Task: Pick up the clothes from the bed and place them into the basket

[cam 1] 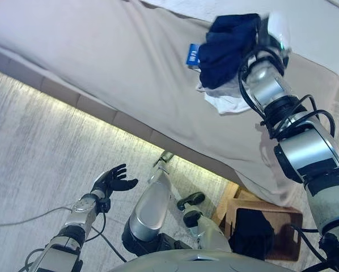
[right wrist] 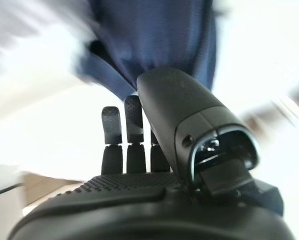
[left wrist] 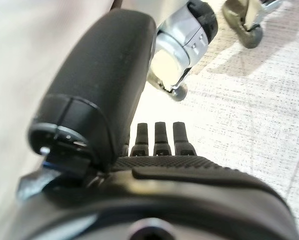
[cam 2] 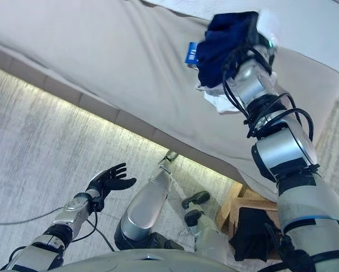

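Observation:
My right hand [cam 1: 271, 35] is raised over the beige bed [cam 1: 118, 62] and is shut on a dark blue garment [cam 1: 226, 48], which hangs bunched from it. In the right wrist view the thumb [right wrist: 179, 110] pinches the blue cloth [right wrist: 154, 40] against the fingers [right wrist: 132, 125]. A white garment [cam 1: 229, 103] lies on the bed just below the blue one. The wooden basket [cam 1: 285, 218] stands on the floor at the lower right, with a dark cloth [cam 1: 251, 232] in it. My left hand [cam 1: 111, 182] is open and empty, low over the floor.
The bed's long edge [cam 1: 101, 107] runs slantwise from the upper left to the lower right, with a lit strip beneath it. Pale carpet [cam 1: 39, 153] lies in front of it. White bedding [cam 1: 317, 28] lies at the far right of the bed.

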You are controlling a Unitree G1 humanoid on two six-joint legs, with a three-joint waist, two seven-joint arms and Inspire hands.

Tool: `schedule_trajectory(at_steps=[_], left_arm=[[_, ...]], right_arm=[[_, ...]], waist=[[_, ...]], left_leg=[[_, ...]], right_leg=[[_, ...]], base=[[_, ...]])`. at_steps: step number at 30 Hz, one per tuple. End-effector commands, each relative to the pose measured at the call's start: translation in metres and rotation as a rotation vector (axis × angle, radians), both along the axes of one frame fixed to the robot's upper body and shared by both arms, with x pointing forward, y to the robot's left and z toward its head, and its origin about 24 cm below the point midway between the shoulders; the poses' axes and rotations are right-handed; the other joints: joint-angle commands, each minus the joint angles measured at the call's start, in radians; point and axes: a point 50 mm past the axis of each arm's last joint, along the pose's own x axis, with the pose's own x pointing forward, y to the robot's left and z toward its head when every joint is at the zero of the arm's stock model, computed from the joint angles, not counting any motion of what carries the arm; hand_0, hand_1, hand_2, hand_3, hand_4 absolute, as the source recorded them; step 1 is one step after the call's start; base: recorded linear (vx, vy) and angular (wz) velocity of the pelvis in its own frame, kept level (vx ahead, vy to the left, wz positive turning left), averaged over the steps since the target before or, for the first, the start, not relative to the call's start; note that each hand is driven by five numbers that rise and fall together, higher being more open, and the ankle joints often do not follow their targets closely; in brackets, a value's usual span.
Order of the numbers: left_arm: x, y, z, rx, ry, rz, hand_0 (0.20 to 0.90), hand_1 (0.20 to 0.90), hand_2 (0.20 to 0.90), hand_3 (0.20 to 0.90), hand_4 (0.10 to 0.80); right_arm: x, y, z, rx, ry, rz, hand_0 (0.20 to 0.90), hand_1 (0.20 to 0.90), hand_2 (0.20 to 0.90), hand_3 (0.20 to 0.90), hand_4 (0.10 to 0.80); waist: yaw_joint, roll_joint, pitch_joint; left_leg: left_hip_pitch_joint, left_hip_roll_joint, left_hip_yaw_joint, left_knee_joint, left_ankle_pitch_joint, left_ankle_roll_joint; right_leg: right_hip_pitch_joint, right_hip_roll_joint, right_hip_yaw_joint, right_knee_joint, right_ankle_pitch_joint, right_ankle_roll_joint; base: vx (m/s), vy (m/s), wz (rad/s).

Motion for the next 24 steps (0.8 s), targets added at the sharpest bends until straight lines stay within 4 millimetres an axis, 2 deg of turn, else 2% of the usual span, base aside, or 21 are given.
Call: schedule_trajectory(at_steps=[1,2,5,6,11,13,20,24], left_arm=[[-0.062,0.007,-0.029,0.047,0.168,-0.004,0.9,0.9,0.9,0.9,0.8],[-0.064,0.008,-0.03,0.049,0.172,-0.006,0.9,0.9,0.9,0.9,0.8],[-0.08,0.007,-0.038,0.071,0.237,-0.017,0.9,0.9,0.9,0.9,0.8],[-0.087,0.007,-0.041,0.078,0.27,-0.023,0.9,0.9,0.9,0.9,0.8],[-0.11,0.003,-0.052,0.12,0.377,-0.05,0.9,0.9,0.9,0.9,0.8],[-0.117,0.001,-0.056,0.128,0.416,-0.049,0.9,0.9,0.9,0.9,0.8],[-0.12,-0.006,-0.06,0.112,0.481,-0.063,0.9,0.9,0.9,0.9,0.8],[-0.117,-0.013,-0.061,0.097,0.486,-0.095,0.9,0.9,0.9,0.9,0.8]], right_arm=[[-0.047,-0.018,0.055,0.047,-0.456,0.021,0.3,0.3,0.3,0.2,0.1],[-0.048,-0.018,0.054,0.049,-0.459,0.021,0.3,0.3,0.3,0.2,0.1],[-0.067,-0.024,0.057,0.058,-0.56,0.03,0.3,0.3,0.3,0.2,0.1],[-0.074,-0.029,0.056,0.05,-0.581,0.02,0.3,0.3,0.3,0.2,0.1],[-0.093,-0.046,0.049,0.068,-0.643,-0.02,0.3,0.3,0.3,0.2,0.1],[-0.102,-0.052,0.047,0.067,-0.677,-0.041,0.3,0.3,0.3,0.2,0.1],[-0.127,-0.074,0.049,0.03,-0.747,-0.122,0.3,0.3,0.3,0.2,0.1],[-0.136,-0.092,0.037,0.021,-0.706,-0.15,0.3,0.3,0.3,0.2,0.1]], waist=[[-0.066,-0.033,-0.168],[-0.066,-0.034,-0.171],[-0.098,-0.039,-0.229],[-0.114,-0.036,-0.256],[-0.179,-0.036,-0.352],[-0.219,-0.03,-0.385],[-0.334,0.003,-0.441],[-0.394,0.021,-0.45]], left_leg=[[0.137,0.001,0.087,-0.193,-0.067,0.061],[0.141,0.002,0.088,-0.196,-0.067,0.061],[0.189,0.0,0.099,-0.227,-0.063,0.058],[0.195,-0.008,0.106,-0.229,-0.044,0.064],[0.258,-0.009,0.136,-0.24,-0.063,0.066],[0.291,-0.006,0.165,-0.246,-0.074,0.066],[0.362,0.008,0.264,-0.253,-0.105,0.066],[0.396,0.012,0.308,-0.25,-0.125,0.071]], right_leg=[[0.043,0.005,0.071,0.107,-0.063,0.002],[0.046,0.006,0.073,0.105,-0.062,0.002],[0.092,0.027,0.107,0.059,-0.068,0.003],[0.102,0.032,0.107,0.038,-0.048,0.003],[0.138,0.048,0.157,-0.006,-0.051,0.006],[0.15,0.057,0.185,-0.029,-0.053,0.003],[0.148,0.07,0.253,-0.056,-0.048,-0.012],[0.136,0.075,0.292,-0.043,-0.05,-0.019]], base=[[0.112,0.023,-0.39],[0.082,-0.014,-0.38],[0.068,-0.027,-0.23],[0.021,-0.003,-0.26],[0.091,-0.04,-0.25],[0.073,-0.055,-0.3],[0.029,-0.066,-0.45],[0.055,-0.091,-0.5]])
